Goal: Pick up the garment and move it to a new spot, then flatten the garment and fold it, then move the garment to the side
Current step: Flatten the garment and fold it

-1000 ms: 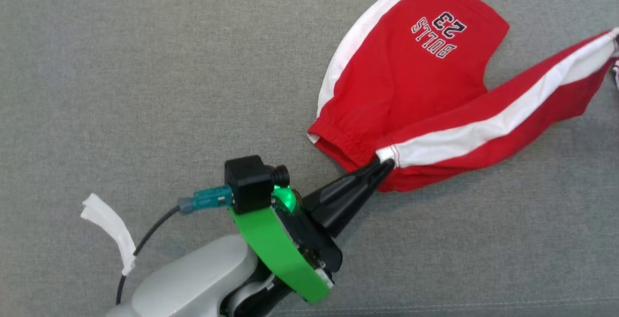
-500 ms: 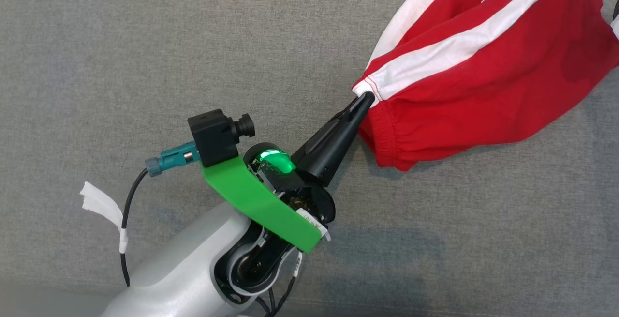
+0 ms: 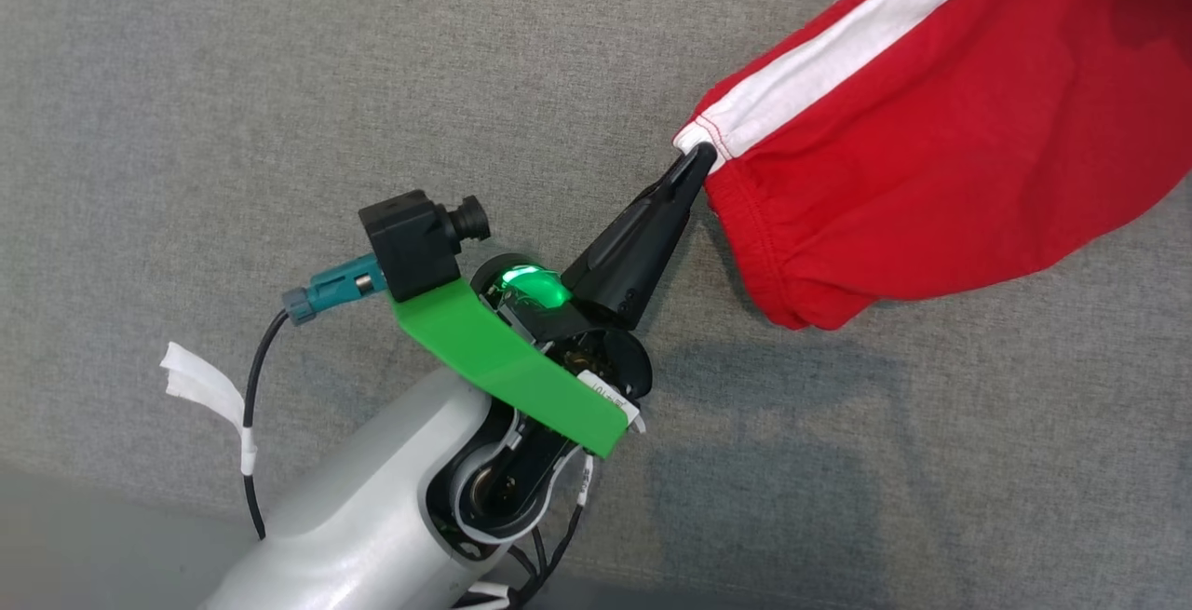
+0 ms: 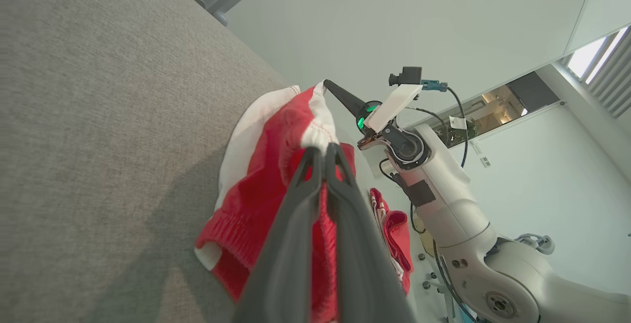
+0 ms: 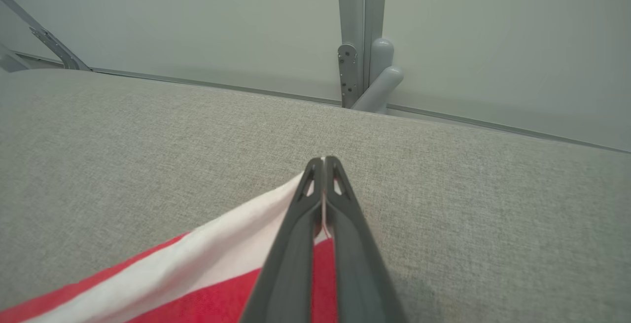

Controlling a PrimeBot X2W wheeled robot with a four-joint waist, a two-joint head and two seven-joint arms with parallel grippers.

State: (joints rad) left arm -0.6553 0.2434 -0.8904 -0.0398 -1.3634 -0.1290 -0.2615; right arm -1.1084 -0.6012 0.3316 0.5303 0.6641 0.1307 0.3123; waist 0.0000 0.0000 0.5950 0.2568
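The garment is a pair of red shorts with white side stripes, lying partly on the grey surface at the head view's upper right. My left gripper, on the arm with the green bracket, is shut on the waistband corner by the white stripe. The left wrist view shows its fingers pinching the shorts. In that same view my right gripper holds the far corner. Its own view shows the right gripper shut on the white stripe of the shorts.
A grey fabric table top spreads under everything; its far edge meets a pale wall with a metal post. Another red cloth lies beyond the table edge near the right arm.
My left gripper has come lower and gone up the head view with the waistband corner. The shorts still lie partly on the table; the printed leg has swung out of view.
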